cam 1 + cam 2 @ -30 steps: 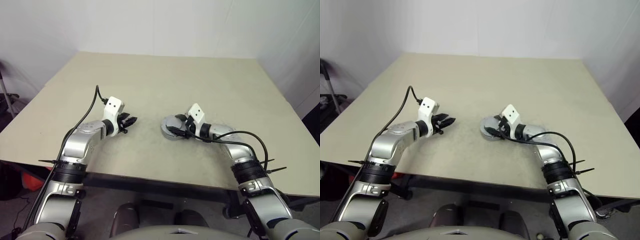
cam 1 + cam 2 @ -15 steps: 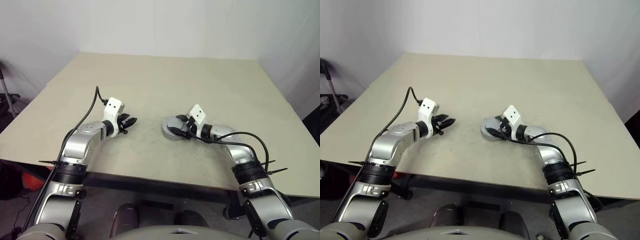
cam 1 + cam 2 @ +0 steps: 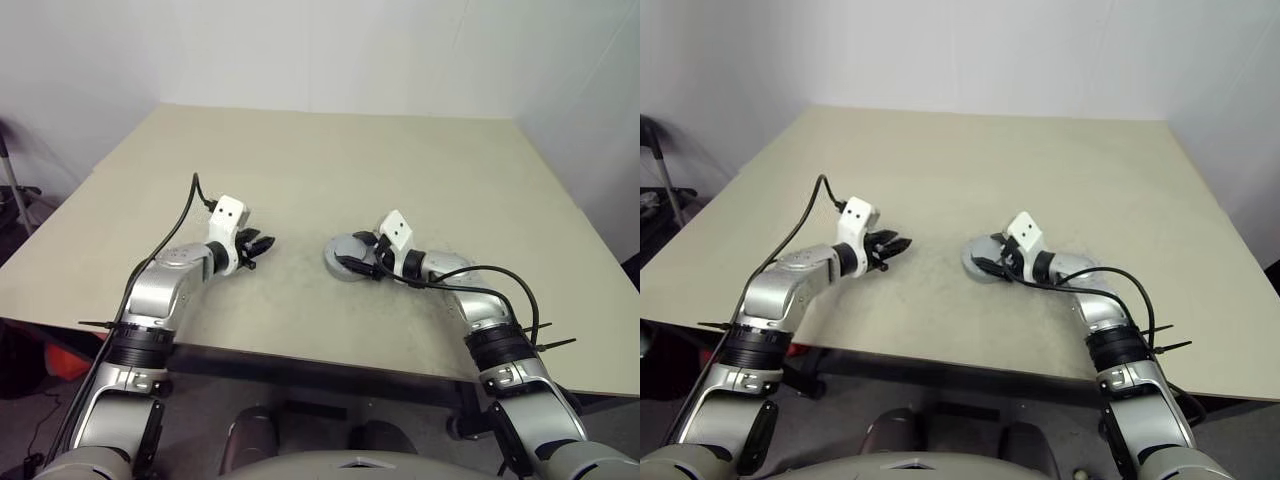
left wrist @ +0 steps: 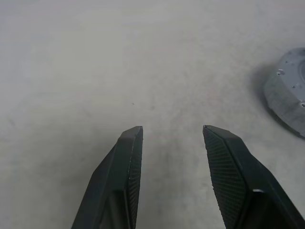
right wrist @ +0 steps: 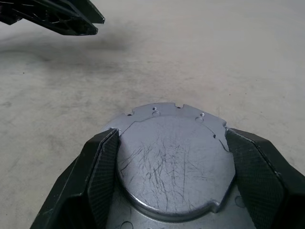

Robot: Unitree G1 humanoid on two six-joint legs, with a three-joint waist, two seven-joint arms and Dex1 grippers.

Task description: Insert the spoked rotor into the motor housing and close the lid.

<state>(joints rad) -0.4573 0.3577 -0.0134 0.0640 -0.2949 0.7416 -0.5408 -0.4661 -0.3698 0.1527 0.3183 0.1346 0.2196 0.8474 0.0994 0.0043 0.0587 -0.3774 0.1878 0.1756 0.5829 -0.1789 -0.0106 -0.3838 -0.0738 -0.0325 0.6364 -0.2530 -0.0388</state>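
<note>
near the middle of the head camera's frame, a little right of centre, a round grey metal assembly lies flat on the pale beige surface (image 3: 400, 150). its upper part is the lid (image 5: 174, 155), a scratched grey metal disc with small notches and screw holes along its edge, and it sits on top of the motor housing (image 4: 288, 98), a round shallow grey metal cup whose sloped side wall shows at the right edge of the left wrist view. the lid covers the housing, so the inside cannot be seen, and i cannot tell where the spoked rotor is.

the right hand (image 3: 362, 257) reaches in from the lower right of the frame, and its two black fingers (image 5: 102, 179) stand on either side of the lid. in the right wrist view the ribbed pads lie right against the lid's rim on both sides, grasping the closed assembly across its width.

the left hand (image 3: 262, 246) is left of centre in the frame, well apart from the assembly and pointing toward it. its fingers (image 4: 126, 167) are spread, with bare surface showing between them; it is released and holds nothing. its dark tips also show in the upper left corner of the right wrist view, above the surface.
</note>
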